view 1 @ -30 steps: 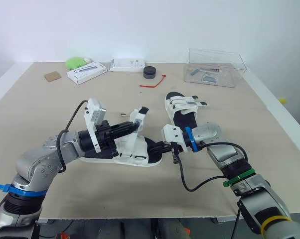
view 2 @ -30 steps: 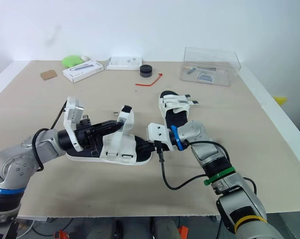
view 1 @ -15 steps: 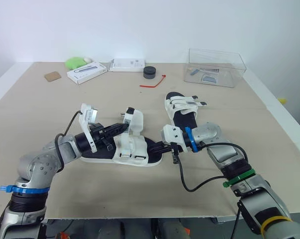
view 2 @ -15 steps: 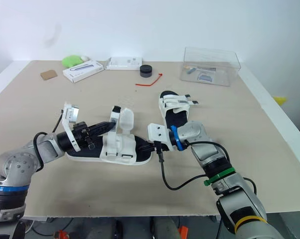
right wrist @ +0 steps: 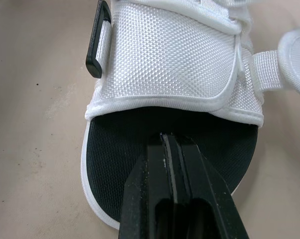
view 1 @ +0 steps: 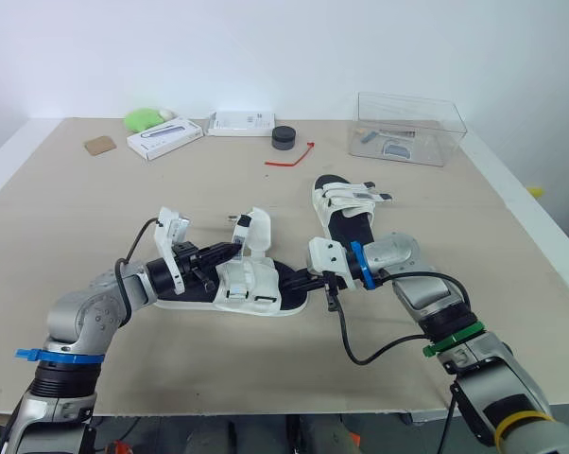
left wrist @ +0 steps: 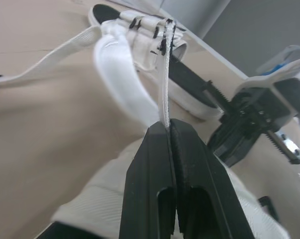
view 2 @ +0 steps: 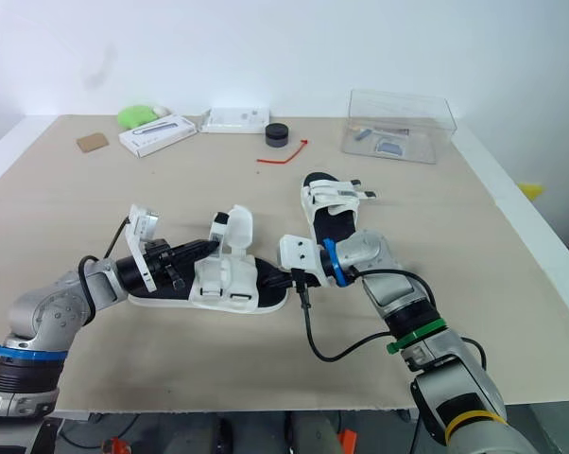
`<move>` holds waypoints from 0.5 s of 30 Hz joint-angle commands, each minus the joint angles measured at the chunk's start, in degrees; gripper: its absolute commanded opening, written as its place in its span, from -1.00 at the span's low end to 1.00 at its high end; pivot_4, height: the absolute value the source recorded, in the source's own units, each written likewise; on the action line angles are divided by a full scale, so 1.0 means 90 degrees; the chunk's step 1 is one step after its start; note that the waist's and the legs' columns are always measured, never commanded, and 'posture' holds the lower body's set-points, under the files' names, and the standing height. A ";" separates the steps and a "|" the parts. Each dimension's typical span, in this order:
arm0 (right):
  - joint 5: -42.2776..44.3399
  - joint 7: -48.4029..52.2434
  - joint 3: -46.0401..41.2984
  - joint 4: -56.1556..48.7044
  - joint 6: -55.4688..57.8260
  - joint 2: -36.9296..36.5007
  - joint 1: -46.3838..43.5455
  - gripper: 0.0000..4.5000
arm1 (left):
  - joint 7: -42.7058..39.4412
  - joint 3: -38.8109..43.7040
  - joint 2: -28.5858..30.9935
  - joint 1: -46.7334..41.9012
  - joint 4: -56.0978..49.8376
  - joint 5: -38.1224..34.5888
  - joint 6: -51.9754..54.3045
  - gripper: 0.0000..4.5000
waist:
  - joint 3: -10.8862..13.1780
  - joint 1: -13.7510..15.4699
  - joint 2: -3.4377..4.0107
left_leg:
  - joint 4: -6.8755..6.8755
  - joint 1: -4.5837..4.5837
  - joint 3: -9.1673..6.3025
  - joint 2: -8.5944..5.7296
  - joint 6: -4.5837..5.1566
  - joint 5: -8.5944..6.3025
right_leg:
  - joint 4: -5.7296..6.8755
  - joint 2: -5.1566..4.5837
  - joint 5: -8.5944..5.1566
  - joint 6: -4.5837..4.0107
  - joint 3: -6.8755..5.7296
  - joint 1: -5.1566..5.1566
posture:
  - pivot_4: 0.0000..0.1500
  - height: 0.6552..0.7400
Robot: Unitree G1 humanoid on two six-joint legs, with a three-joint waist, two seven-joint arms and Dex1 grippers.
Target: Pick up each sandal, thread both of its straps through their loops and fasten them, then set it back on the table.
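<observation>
A white-strapped, black-soled sandal lies in the middle of the table. My left gripper is shut on its loose ankle strap, which it holds upright above the sandal; the left wrist view shows the thin strap pinched between the fingertips. My right gripper is shut on the toe end of the same sandal's sole, just in front of the toe band. A second sandal lies just beyond, with its straps across it.
A clear plastic box stands at the back right. A black round object, a red cord, two white boxes, a green object and a cardboard piece lie along the back.
My left arm has dropped lower and drawn back leftward, keeping hold of the strap, which now stands a little lower. The right gripper and the sandal's sole have stayed in place.
</observation>
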 commanded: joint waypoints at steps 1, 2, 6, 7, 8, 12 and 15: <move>-0.0266 0.0039 0.0108 0.0131 0.0145 -0.0175 0.0161 -1.00 | -0.0057 0.0015 0.0046 0.0039 0.0159 0.0331 -0.0127 -0.98 | 0.0000 0.0000 0.0000 | 0.0000 0.0000 0.0000 0.0000 0.0000 0.0000 | 0.0000 0.0000 0.0000 0.0000 0.0000 0.0000 | 1.00 1.00; -0.0271 0.0042 0.0115 0.0143 0.0141 -0.0172 0.0155 -1.00 | -0.0104 -0.0043 0.0052 0.0076 0.0192 0.0429 -0.0169 -0.98 | 0.0000 0.0000 0.0000 | 0.0000 0.0000 0.0000 0.0000 0.0000 0.0000 | 0.0000 0.0000 0.0000 0.0000 0.0000 0.0000 | 1.00 1.00; -0.0268 0.0049 0.0128 0.0171 0.0149 -0.0145 0.0137 -1.00 | -0.0147 -0.0062 -0.0036 0.0100 0.0384 0.0616 -0.0270 -0.98 | 0.0000 0.0000 0.0001 | 0.0000 0.0001 0.0000 0.0000 0.0000 0.0000 | 0.0000 0.0000 0.0000 0.0000 0.0000 0.0000 | 1.00 1.00; -0.0265 0.0047 0.0130 0.0168 0.0158 -0.0136 0.0136 -1.00 | -0.0158 -0.0057 -0.0030 0.0097 0.0418 0.0638 -0.0260 -0.87 | -0.0001 0.0000 0.0000 | 0.0000 0.0001 0.0000 0.0000 0.0000 0.0000 | 0.0000 -0.0001 0.0000 0.0000 0.0000 0.0000 | 1.00 1.00; -0.0264 0.0044 0.0131 0.0167 0.0161 -0.0130 0.0135 -1.00 | -0.0197 -0.0071 -0.0006 0.0107 0.0429 0.0671 -0.0262 -0.73 | -0.0001 0.0000 0.0000 | 0.0000 0.0001 0.0000 0.0000 0.0000 0.0000 | 0.0000 -0.0001 0.0000 0.0000 0.0000 0.0000 | 1.00 1.00; -0.0267 0.0036 0.0131 0.0174 0.0158 -0.0122 0.0137 -1.00 | -0.0268 -0.0014 0.0099 0.0199 0.0404 0.0848 -0.0375 -0.01 | -0.0001 0.0000 0.0000 | -0.0001 0.0001 0.0000 0.0000 0.0001 0.0000 | 0.0000 -0.0001 0.0000 0.0000 0.0000 0.0000 | 1.00 1.00; -0.0266 0.0026 0.0125 0.0161 0.0166 -0.0119 0.0149 -1.00 | -0.0485 0.0150 0.0389 0.0167 0.0405 0.0920 -0.0470 0.54 | -0.0001 -0.0001 0.0000 | -0.0002 0.0000 0.0001 0.0000 0.0001 0.0000 | 0.0000 -0.0004 -0.0001 0.0000 0.0000 -0.0001 | 1.00 1.00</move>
